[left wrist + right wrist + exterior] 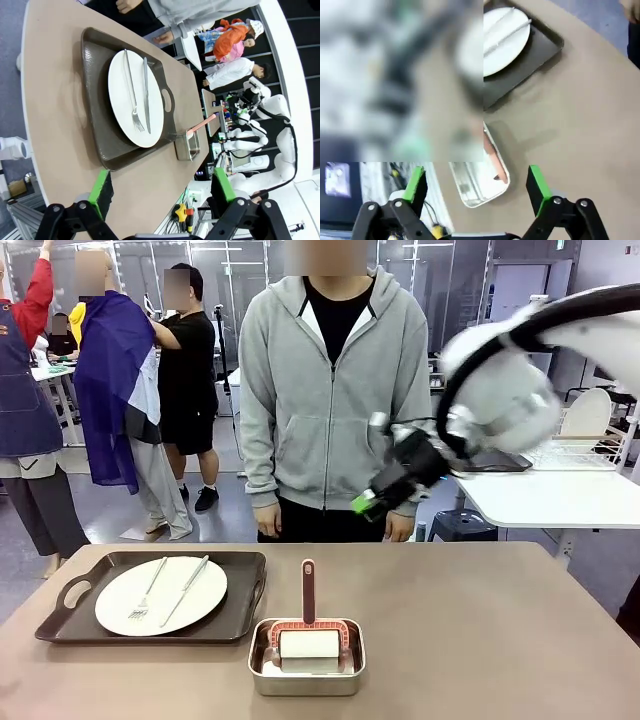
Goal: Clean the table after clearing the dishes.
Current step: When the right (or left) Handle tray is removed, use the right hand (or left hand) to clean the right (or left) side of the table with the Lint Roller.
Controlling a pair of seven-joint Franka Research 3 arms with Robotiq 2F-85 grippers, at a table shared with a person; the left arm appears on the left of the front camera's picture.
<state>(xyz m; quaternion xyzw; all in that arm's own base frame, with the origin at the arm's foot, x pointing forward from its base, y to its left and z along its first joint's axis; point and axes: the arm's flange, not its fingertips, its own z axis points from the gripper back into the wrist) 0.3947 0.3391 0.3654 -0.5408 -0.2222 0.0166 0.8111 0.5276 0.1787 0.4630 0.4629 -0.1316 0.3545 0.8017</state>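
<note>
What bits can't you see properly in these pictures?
- Right wrist view: a blurry smear covers the left part of the round white plate and its dark brown tray.
- Front view: the right pincer is blurred, its fingers unclear.
- Left wrist view: the small steel pan is at a slant; its inside is partly hidden.

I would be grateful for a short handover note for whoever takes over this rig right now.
Left gripper: jaws open, empty, above the table near the tray.
Right gripper: jaws open, empty, raised over the table.
Things: tray with white plate, fork and knife on the table's left; lint roller in the steel pan at the near edge.
Done: nothing visibly cleared.
Left: remove tray and plate, then roll the table clean.
</note>
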